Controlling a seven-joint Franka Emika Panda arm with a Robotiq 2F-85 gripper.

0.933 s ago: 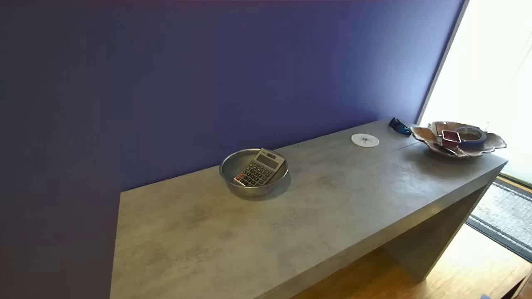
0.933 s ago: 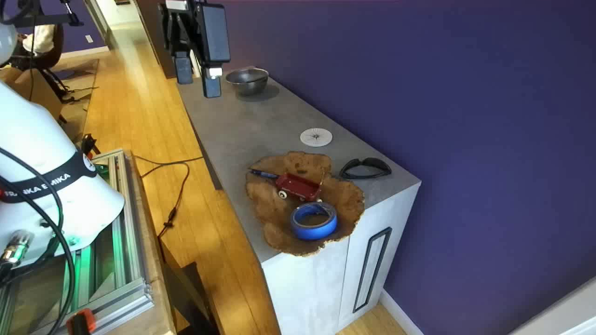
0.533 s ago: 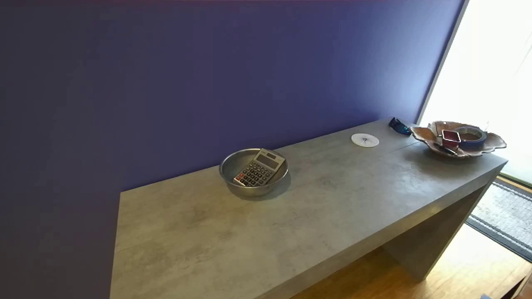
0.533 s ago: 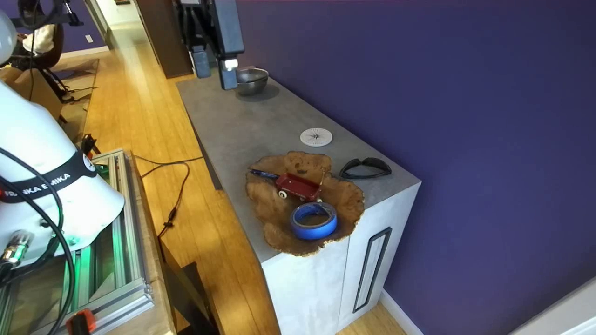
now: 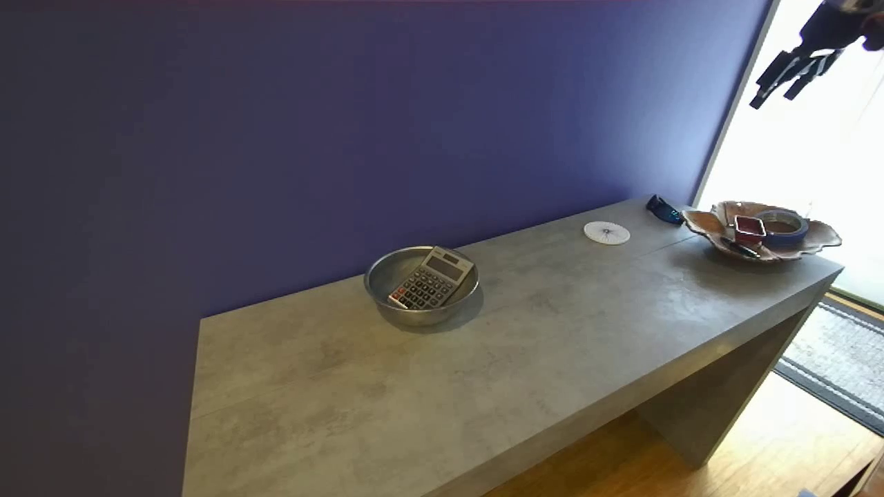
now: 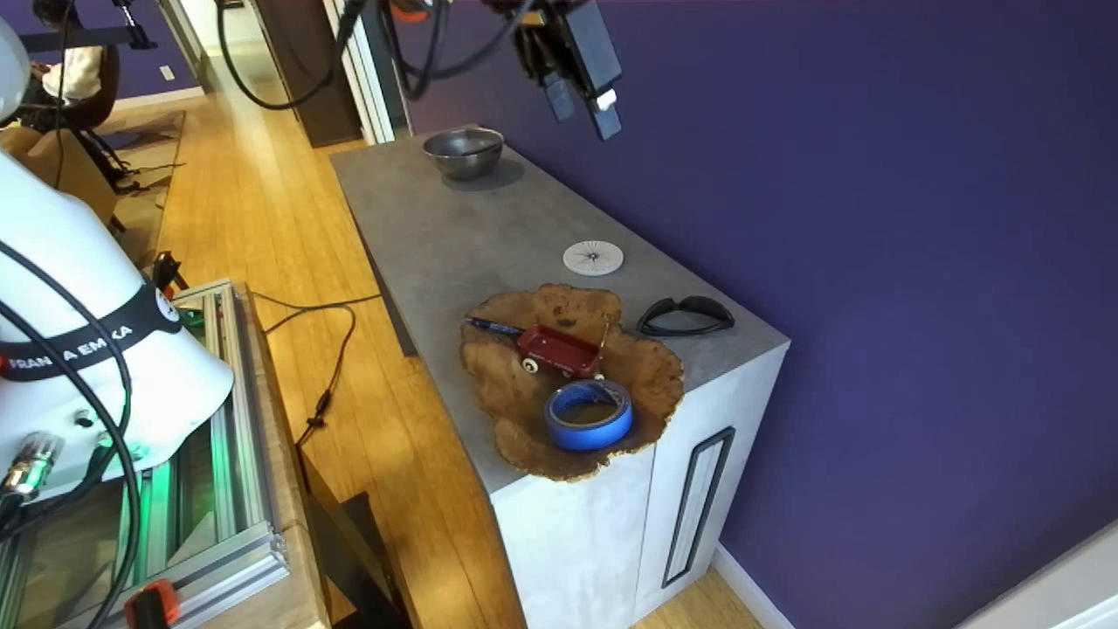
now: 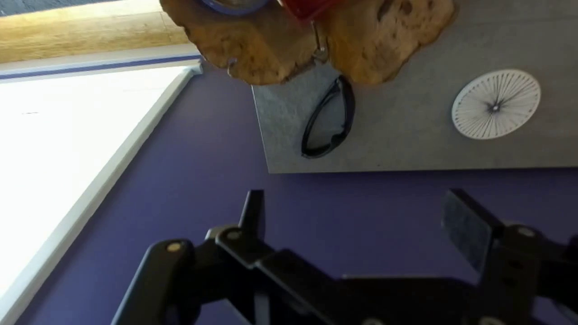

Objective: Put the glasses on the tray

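Observation:
The black glasses [image 6: 709, 307] lie on the table close to the wall, beside the tray; they also show in the other exterior view [image 5: 665, 210] and in the wrist view [image 7: 348, 101]. The tray is a wide, brown, uneven-rimmed dish [image 6: 515, 411] at the table's end, also in view here [image 5: 704, 224] and partly in the wrist view [image 7: 253, 49]. My gripper [image 6: 587, 124] is open and empty, high above the table near the wall. It also shows at the upper right in an exterior view [image 5: 773, 100]. In the wrist view its spread fingers [image 7: 354, 198] have only wall between them.
The tray holds a red toy wagon [image 6: 559, 354], a blue tape roll [image 6: 590, 435] and a pen [image 6: 495, 326]. A flat white disc [image 6: 593, 259] lies near the glasses. A metal bowl [image 5: 414, 317] with a calculator [image 5: 431, 279] stands farther along. A purple wall [image 5: 442, 138] borders the table.
My gripper has moved right and slightly up in an exterior view, toward the wall, uncovering the bowl. It has come into sight at the upper right of the other exterior view. The objects have not moved.

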